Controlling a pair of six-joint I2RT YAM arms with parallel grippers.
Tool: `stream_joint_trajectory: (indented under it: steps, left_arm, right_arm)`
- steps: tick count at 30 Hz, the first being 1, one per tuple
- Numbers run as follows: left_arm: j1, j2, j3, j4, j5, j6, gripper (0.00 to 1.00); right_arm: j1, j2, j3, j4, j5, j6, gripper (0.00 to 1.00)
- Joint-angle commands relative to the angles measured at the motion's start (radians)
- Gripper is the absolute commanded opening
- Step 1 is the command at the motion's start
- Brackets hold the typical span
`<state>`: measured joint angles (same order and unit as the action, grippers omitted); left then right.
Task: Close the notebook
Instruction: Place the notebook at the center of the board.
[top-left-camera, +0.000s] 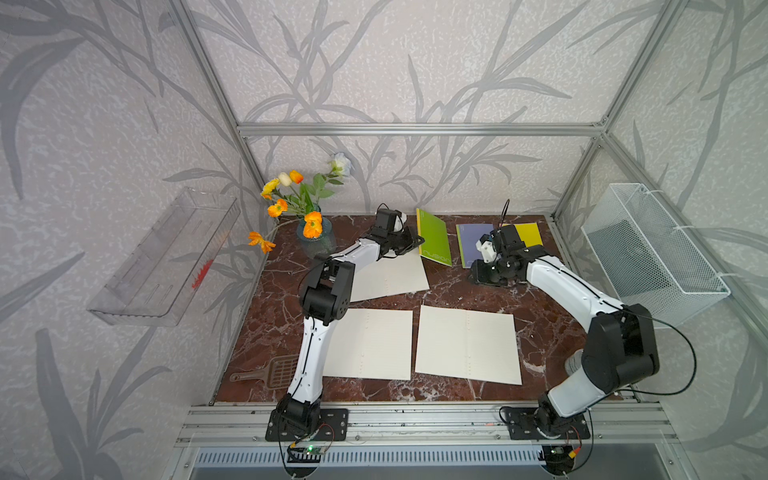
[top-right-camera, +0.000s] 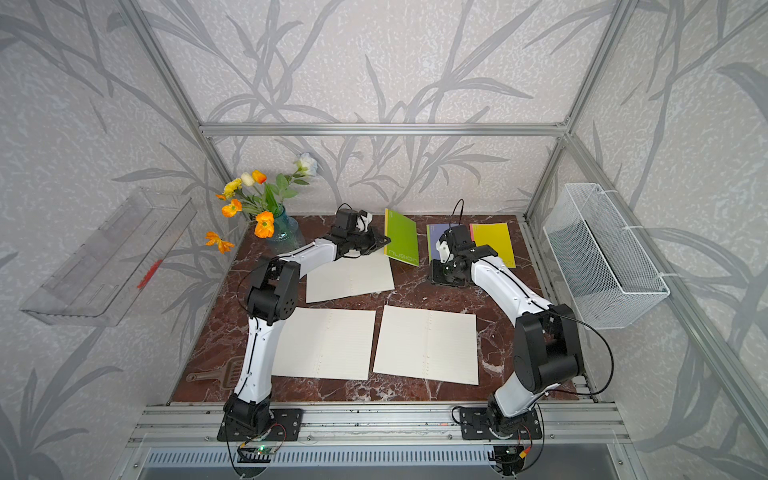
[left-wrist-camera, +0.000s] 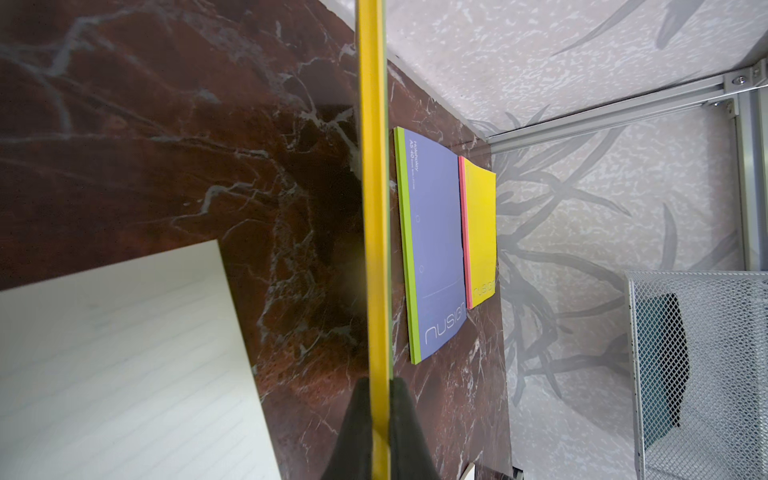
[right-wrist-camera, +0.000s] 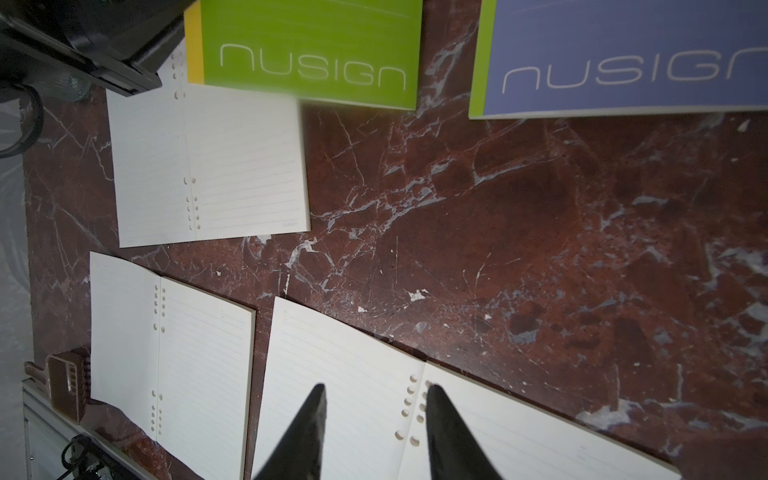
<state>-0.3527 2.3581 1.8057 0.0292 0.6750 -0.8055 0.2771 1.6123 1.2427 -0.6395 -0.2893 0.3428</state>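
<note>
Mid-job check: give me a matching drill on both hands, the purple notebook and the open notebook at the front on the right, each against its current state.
Things:
A. left hand
B. right hand
C. purple notebook
D. front right notebook

States:
1. lies open, pages up
2. lies closed and flat
3. shut on the green cover, which stands raised
4. empty, fingers apart

Pairs: A-3, B-4, C-2, D-1
</note>
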Motion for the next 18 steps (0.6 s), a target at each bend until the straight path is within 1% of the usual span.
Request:
stream_joint_trajectory:
  steps: [1, 10, 13, 18]
  left_arm:
    - [0.006, 0.030, 0.053, 0.003, 0.065, 0.002, 0.06]
    - [0.008, 0.092, 0.123, -0.026, 0.113, -0.015, 0.06]
    - [0.008, 0.119, 0.142, 0.011, 0.156, -0.047, 0.06]
    - [0.006, 0.146, 0.158, 0.022, 0.168, -0.072, 0.06]
  right_arm:
    - [-0.010, 0.001, 0.000, -0.013, 0.000, -0.005, 0.40]
    - [-0.045, -0.020, -0.020, -0.013, -0.002, -0.010, 0.41]
    - [-0.056, -0.025, -0.024, -0.014, -0.006, -0.011, 0.41]
    - [-0.064, -0.028, -0.027, -0.013, -0.011, -0.013, 0.41]
